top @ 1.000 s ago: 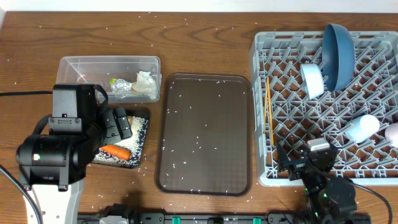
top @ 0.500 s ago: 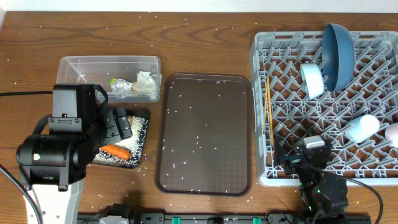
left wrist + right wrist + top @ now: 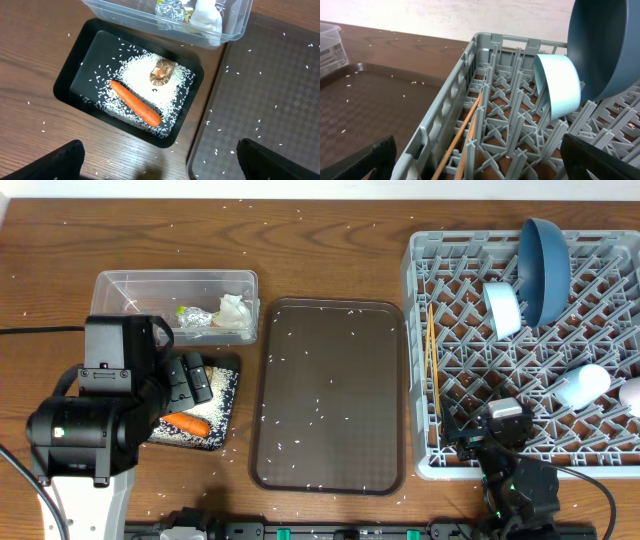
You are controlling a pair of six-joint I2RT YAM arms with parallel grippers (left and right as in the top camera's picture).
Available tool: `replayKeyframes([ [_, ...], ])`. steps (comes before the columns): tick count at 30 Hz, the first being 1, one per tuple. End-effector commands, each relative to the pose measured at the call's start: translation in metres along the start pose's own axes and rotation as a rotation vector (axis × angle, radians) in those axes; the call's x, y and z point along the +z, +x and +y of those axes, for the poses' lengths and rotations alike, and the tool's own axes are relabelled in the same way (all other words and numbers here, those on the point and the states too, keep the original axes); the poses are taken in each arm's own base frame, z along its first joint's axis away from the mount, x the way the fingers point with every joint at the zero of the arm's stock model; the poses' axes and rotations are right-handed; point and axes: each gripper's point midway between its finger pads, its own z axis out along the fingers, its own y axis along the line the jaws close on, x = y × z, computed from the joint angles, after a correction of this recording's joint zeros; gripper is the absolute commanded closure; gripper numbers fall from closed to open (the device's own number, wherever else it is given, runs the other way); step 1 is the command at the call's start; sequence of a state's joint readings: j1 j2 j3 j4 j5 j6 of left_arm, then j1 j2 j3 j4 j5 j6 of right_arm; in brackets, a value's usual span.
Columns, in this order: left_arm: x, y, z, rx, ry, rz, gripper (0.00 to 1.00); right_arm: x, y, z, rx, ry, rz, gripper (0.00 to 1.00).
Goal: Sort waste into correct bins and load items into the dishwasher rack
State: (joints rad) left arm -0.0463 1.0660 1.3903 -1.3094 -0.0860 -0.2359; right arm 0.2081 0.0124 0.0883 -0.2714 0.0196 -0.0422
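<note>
The pair of thin wooden chopsticks [image 3: 462, 131] is laid in the grey plastic dishwasher rack [image 3: 445, 105], lengthwise straight ahead of the right gripper [image 3: 480, 162]; it and the left gripper [image 3: 165, 162] are spread wide, empty.

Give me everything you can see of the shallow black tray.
Shallow black tray, rectangular with rounded corners, plastic-looking, flat on the wooden table. It holds a patch of white rice, an orange carrot lying diagonally on it, and a brown food lump. The clear tub borders its far edge; the brown serving tray lies beside it.
</note>
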Motion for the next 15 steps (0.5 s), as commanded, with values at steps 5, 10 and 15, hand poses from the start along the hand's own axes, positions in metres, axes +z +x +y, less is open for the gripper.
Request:
replayKeyframes([
  [5,-0.0040,-0.0037,0.0031,-0.012,-0.011,-0.016,0.02,0.0002,0.0008,-0.0018,-0.013,0.007,-0.003,0.01],
  [10,-0.0040,-0.0038,0.0028,-0.011,-0.010,-0.016,0.02,0.0002,0.0008,-0.0017,-0.013,0.007,-0.003,0.01],
  [15,-0.0139,-0.0024,0.0043,-0.015,0.002,-0.054,0.02,0.0002,0.0008,-0.0017,-0.014,0.007,-0.003,0.01],
])
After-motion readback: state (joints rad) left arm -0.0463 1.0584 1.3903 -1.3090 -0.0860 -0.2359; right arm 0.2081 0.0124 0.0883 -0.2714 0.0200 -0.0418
